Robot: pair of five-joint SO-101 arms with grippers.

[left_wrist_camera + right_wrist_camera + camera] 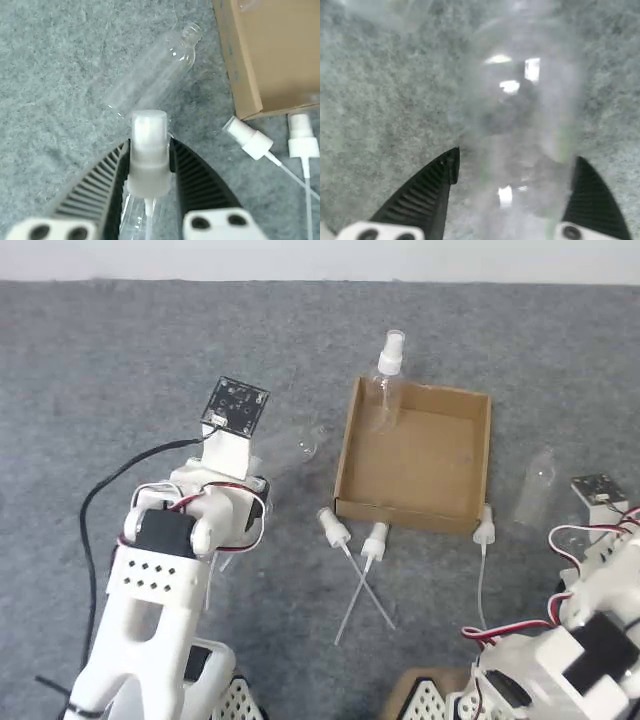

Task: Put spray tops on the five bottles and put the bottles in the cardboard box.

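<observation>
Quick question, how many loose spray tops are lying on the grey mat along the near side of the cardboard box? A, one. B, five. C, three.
C: three spray tops lie with their tubes trailing beside the near wall of the cardboard box.

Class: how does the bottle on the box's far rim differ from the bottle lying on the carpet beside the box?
The rim bottle wears a white spray top; the carpet bottle has a bare, open neck. The rim bottle rests across the cardboard box wall, partly inside; the carpet bottle lies wholly outside. Both are clear.
</observation>
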